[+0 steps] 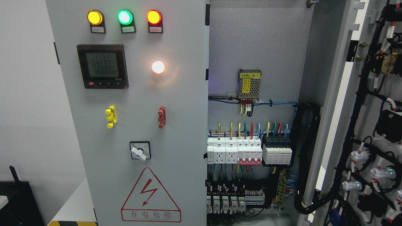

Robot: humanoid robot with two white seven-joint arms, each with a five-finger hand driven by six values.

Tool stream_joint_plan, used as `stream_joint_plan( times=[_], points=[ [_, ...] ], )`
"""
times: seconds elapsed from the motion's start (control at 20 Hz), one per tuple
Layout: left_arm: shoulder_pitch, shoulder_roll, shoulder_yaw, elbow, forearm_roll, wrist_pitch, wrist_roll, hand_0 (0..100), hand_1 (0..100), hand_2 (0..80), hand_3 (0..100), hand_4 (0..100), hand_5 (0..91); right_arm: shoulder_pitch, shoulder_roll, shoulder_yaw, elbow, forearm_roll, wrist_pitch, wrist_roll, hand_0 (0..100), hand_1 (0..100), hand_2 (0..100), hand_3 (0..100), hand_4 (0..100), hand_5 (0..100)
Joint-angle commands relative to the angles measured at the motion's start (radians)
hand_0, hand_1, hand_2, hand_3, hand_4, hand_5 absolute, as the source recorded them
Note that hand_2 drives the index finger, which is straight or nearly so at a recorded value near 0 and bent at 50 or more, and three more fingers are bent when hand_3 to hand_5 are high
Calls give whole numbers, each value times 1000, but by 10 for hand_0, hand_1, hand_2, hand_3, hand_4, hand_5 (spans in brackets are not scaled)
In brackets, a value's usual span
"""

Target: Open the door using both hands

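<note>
Neither robot hand shows anywhere in the head view, so whether the fingers are spread or curled cannot be told.

Nearest, at the right edge of the frame, the right door (337, 103) of the electrical cabinet stands swung wide open, its inner face turned toward the camera. Black cable bundles (361, 103) run down that face, with white connectors (358, 156) on the backs of the panel parts at the lower right.

Filling the middle left of the frame, the left door (188, 131) is shut and faces the camera flat. At its top sit three lit lamps in a row: yellow lamp (95, 17), green lamp (124, 17) and red lamp (154, 17). Below them at the left is a black digital meter (102, 66) with a lit screen, and to its right a glowing white lamp (158, 67). Lower down are a yellow handle (110, 116) and a red handle (161, 117), then a rotary switch (140, 151), and at the bottom a red warning triangle (151, 196) with a lightning bolt.

Farther back, through the open right half, the cabinet interior (267, 47) shows. A perforated power supply (249, 83) with a yellow label hangs on the rear panel. Under it, blue wires run sideways, and coloured wires drop into a row of white breakers (234, 152), with black modules (277, 150) just beside them at the right. More terminal blocks (226, 201) sit along the bottom.
</note>
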Motion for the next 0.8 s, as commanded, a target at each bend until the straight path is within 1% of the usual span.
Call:
stream_joint_plan(
  times=[0.0, 0.1, 0.2, 0.25, 0.35, 0.4, 0.5, 0.55, 0.6, 0.75],
  points=[
    [-46, -211, 177, 620, -175, 0, 25, 120, 389, 0, 0, 0, 0, 0, 0, 0, 0, -25, 1, 0, 120, 389, 0, 0, 0, 0],
    [-99, -224, 180, 752, -215, 0, 37, 120, 389, 0, 0, 0, 0, -1, 0, 0, 0, -25, 1, -1, 120, 389, 0, 0, 0, 0],
    [-167, -244, 167, 863, -232, 2, 67, 120, 389, 0, 0, 0, 0, 0, 0, 0, 0, -25, 1, 0, 120, 389, 0, 0, 0, 0],
    [-200, -253, 160, 903, -253, 2, 83, 120, 389, 0, 0, 0, 0, 0, 0, 0, 0, -25, 1, -1, 120, 389, 0, 0, 0, 0],
    [-265, -282, 131, 954, -304, 17, 135, 120, 389, 0, 0, 0, 0, -1, 0, 0, 0, -25, 1, 0, 120, 389, 0, 0, 0, 0],
    [-294, -300, 119, 978, -316, 20, 168, 120, 389, 0, 0, 0, 0, -1, 0, 0, 0, -25, 1, 0, 120, 389, 0, 0, 0, 0],
    [-351, -326, 82, 1032, -319, 25, 235, 120, 389, 0, 0, 0, 0, -1, 0, 0, 0, -25, 1, 0, 120, 389, 0, 0, 0, 0],
    [-365, -342, 65, 1046, -319, 35, 257, 120, 389, 0, 0, 0, 0, 0, 0, 0, 0, -25, 2, 0, 120, 389, 0, 0, 0, 0],
    [-380, -356, 56, 1055, -319, 58, 268, 120, 389, 0, 0, 0, 0, -1, 1, 0, 0, -25, 1, 0, 120, 389, 0, 0, 0, 0],
    [-443, -382, 54, 1116, -321, 176, 271, 120, 389, 0, 0, 0, 0, -1, 0, 0, 0, -26, 1, 0, 120, 389, 0, 0, 0, 0]
  ],
)
